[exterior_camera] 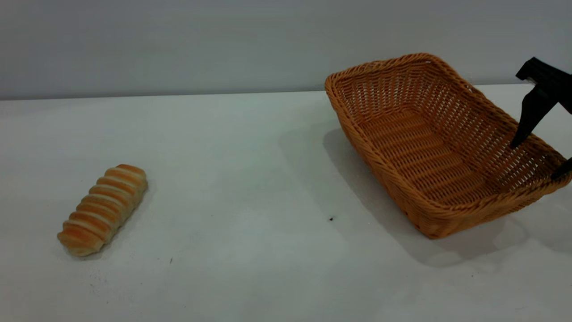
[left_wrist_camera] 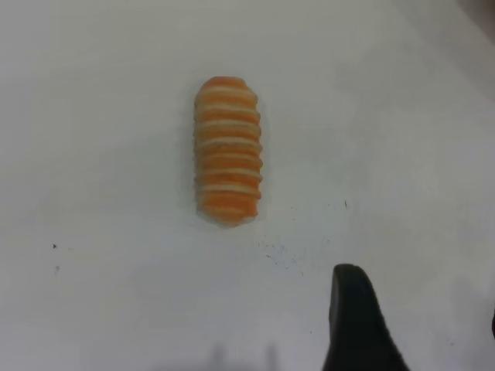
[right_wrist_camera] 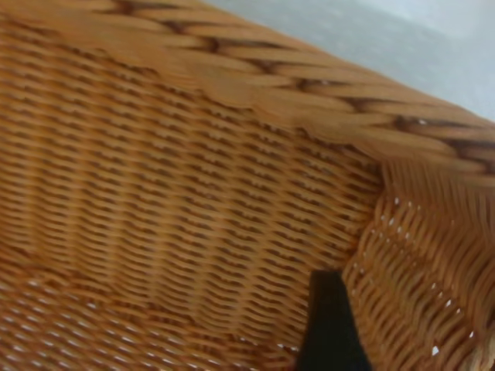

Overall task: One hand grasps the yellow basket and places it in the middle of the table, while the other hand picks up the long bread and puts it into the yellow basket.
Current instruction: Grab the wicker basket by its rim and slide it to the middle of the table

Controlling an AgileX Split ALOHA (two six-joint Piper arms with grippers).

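Clearly the yellow basket [exterior_camera: 429, 147] sits flat on the white surface [exterior_camera: 250, 179]. The right pincer [exterior_camera: 538, 156] is not yet holding it. One black finger reaches down inside the basket against its far wall, and a second dark tip shows just inside the rim at the same corner, with no woven wall between them. It is open, not clamped on the basket's rim. The right wrist view shows a black fingertip [right_wrist_camera: 331, 325] close to the inner weave just below the braided edge.

The basket lies well apart from the bread, toward the right arm's side and not yet at the middle of the surface. Nothing is inside it.

The bread rests flat on the surface, untouched. The left pincer [left_wrist_camera: 363, 328] hovers above it, and only one dark finger shows in the left wrist view, clear of the loaf. Whether its fingers are spread or together I cannot tell. Judging by this, the basket's move comes first, so that the bread has somewhere to go.
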